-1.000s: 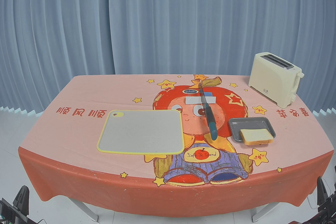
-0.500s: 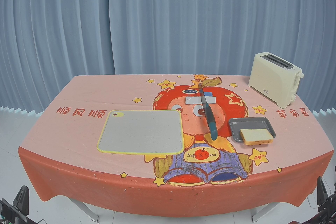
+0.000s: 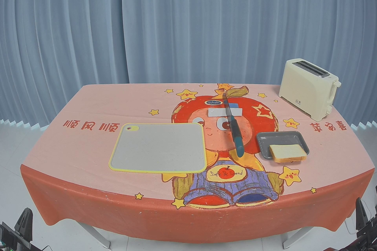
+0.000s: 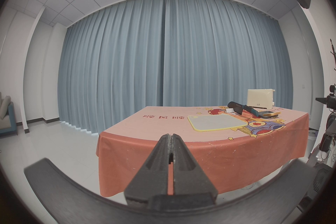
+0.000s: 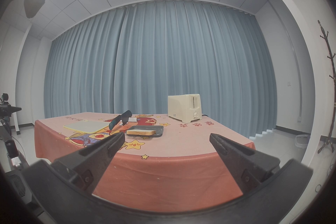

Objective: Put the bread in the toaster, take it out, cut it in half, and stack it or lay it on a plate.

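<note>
A slice of bread (image 3: pixel 288 153) lies on a grey tray (image 3: pixel 275 139) at the table's right front. A cream toaster (image 3: pixel 308 88) stands at the far right corner, slots empty. A knife (image 3: pixel 234 128) with a teal handle rests mid-table, beside a grey cutting board (image 3: pixel 159 147) with a yellow rim. My left gripper (image 4: pixel 170 151) is shut and empty, low and well off the table's left front. My right gripper (image 5: pixel 167 151) is open and empty, just off the table's right front edge, with the bread (image 5: pixel 141 132), tray (image 5: pixel 156 130) and toaster (image 5: pixel 184 107) beyond it.
The table wears a pink-orange cloth (image 3: pixel 94 106) with a cartoon print. A small white and blue card (image 3: pixel 220 111) lies under the knife blade. Blue curtains hang behind the table. White floor surrounds the table.
</note>
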`<state>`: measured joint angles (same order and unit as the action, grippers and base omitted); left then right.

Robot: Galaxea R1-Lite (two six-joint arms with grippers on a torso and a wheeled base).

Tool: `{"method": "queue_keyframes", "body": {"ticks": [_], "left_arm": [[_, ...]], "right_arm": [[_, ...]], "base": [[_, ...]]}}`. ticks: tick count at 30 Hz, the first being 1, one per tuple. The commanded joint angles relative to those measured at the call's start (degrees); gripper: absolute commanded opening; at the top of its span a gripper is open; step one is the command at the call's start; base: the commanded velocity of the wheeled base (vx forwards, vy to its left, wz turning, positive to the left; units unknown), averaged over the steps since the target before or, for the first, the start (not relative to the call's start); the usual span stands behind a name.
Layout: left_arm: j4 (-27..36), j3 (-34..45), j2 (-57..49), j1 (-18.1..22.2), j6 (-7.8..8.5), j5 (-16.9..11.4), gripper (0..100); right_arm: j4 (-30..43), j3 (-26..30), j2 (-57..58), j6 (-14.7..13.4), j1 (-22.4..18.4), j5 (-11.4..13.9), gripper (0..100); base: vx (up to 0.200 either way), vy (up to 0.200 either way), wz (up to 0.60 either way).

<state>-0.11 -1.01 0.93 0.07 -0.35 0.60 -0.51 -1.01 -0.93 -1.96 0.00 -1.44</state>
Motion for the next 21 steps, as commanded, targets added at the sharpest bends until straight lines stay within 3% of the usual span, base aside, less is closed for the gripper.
{"method": "queue_keyframes", "body": {"ticks": [1, 21], "left_arm": [[-0.1, 1.0, -0.9, 0.0, 0.0, 0.0, 0], [-0.1, 1.0, -0.9, 0.0, 0.0, 0.0, 0]], "right_arm": [[0.0, 1.0, 0.9, 0.0, 0.0, 0.0, 100], [0.0, 1.0, 0.9, 0.1, 0.0, 0.0, 100]], "base": [[0.0, 0.0, 0.0], [0.0, 0.0, 0.0]]}}
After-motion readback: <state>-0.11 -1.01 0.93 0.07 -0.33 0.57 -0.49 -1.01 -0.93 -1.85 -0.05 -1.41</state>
